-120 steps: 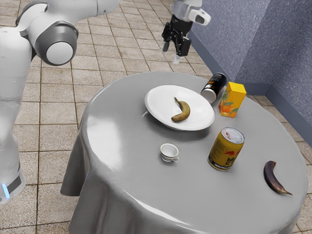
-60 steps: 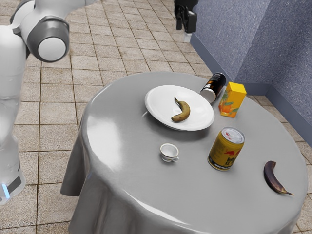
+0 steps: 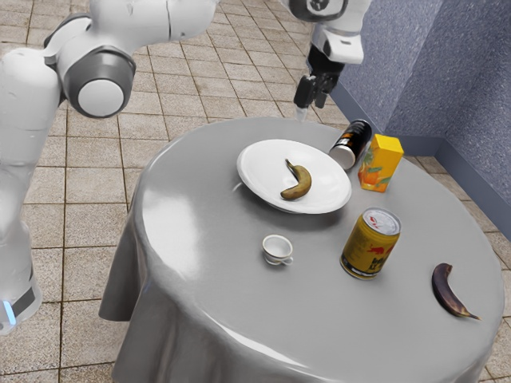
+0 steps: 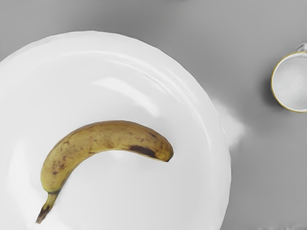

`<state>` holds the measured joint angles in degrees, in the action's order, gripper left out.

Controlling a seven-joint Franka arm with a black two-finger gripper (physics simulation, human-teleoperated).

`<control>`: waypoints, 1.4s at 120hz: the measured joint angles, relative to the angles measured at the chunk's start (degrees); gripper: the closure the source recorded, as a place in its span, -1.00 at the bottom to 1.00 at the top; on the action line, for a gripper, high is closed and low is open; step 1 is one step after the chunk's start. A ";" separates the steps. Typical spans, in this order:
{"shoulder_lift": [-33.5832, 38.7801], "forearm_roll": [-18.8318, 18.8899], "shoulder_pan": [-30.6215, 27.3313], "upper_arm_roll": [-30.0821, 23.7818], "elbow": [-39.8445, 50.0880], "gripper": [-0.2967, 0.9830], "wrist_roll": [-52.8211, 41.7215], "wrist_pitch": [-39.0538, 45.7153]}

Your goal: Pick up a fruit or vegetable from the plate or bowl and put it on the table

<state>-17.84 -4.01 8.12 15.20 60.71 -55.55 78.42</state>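
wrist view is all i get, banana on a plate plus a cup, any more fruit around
Observer: Yes, a darker banana lies on the table, past the yellow can from the plate.
Operator: anything tipped over
Observer: A black can lies on its side, beside an orange-yellow carton.
Operator: is the gripper down at the plate
Observer: No, the gripper hangs clear of it, higher up.

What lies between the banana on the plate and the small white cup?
The wrist view shows, from the banana to the cup, the plate with its rim, then bare gray tablecloth.
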 joint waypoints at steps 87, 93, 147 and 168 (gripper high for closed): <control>1.97 -0.43 -0.10 0.08 21.70 -0.53 -32.14 19.11; 2.09 -0.41 -0.21 0.13 22.43 -0.53 -33.22 20.02; 0.63 -0.40 -0.56 0.13 23.13 -0.54 -39.57 25.53; -2.28 -0.39 -0.54 0.09 22.55 -0.53 -40.93 26.33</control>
<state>-20.12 -4.40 7.57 15.29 83.26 -96.48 104.75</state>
